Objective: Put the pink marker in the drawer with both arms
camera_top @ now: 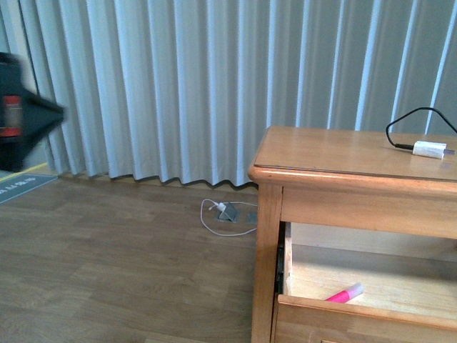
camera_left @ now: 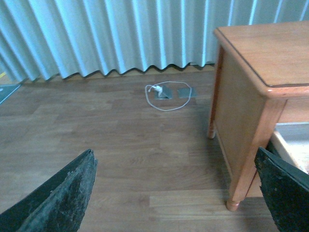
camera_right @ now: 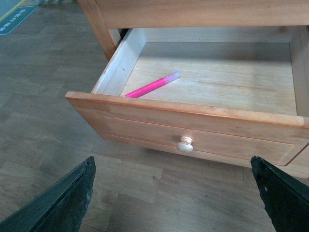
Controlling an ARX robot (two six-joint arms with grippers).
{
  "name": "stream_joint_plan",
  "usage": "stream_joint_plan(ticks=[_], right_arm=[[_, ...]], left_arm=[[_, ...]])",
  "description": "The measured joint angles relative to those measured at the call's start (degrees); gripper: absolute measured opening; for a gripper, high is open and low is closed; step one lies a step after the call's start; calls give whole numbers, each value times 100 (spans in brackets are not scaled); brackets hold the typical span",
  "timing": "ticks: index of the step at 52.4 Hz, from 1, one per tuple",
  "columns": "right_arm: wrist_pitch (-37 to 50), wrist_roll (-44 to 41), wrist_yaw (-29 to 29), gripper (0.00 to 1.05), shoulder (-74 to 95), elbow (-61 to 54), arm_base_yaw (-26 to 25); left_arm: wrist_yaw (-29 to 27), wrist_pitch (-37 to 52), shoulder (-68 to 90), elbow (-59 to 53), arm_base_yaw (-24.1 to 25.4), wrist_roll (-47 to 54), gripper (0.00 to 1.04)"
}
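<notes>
The pink marker (camera_right: 150,86) lies flat on the floor of the pulled-out top drawer (camera_right: 193,135), near its left wall; it also shows as the pink marker (camera_top: 345,294) behind the drawer front (camera_top: 357,321) in the front view. My right gripper (camera_right: 171,193) hangs open in front of the drawer, below its round pale knob (camera_right: 185,144), holding nothing. My left gripper (camera_left: 178,193) is open over the wooden floor beside the dresser's leg (camera_left: 241,169). Only a blurred part of one arm shows in the front view.
The honey-brown dresser (camera_top: 343,153) carries a white adapter with a black cable (camera_top: 430,149) on top. A white cord and grey floor plate (camera_top: 227,213) lie by the grey curtain (camera_top: 214,86). A dark blurred arm part shows at far left.
</notes>
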Motion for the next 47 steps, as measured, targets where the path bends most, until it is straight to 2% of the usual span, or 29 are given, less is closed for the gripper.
stream_joint_plan(ticks=[8,10,16,28,33,47], right_arm=[[0,-13,0,96,0,0,0],[0,-15,0,96,0,0,0],[0,-15,0,96,0,0,0],[0,-15,0,96,0,0,0],[0,-15,0,96,0,0,0],[0,-15,-2,96,0,0,0]], left_arm=[[184,-955,-1856,-1108,1012,-380,99],[144,-1158,-2225,-1327,1137,-476,99],[170,-1390,-2997,-1880,1292,-686,99],[177,-1370,-3060,-1912,1298,-769,98],[175,-765,-3215,-2221,1027,-719,81],[192,-748,-3757,-2730,957,-678,33]])
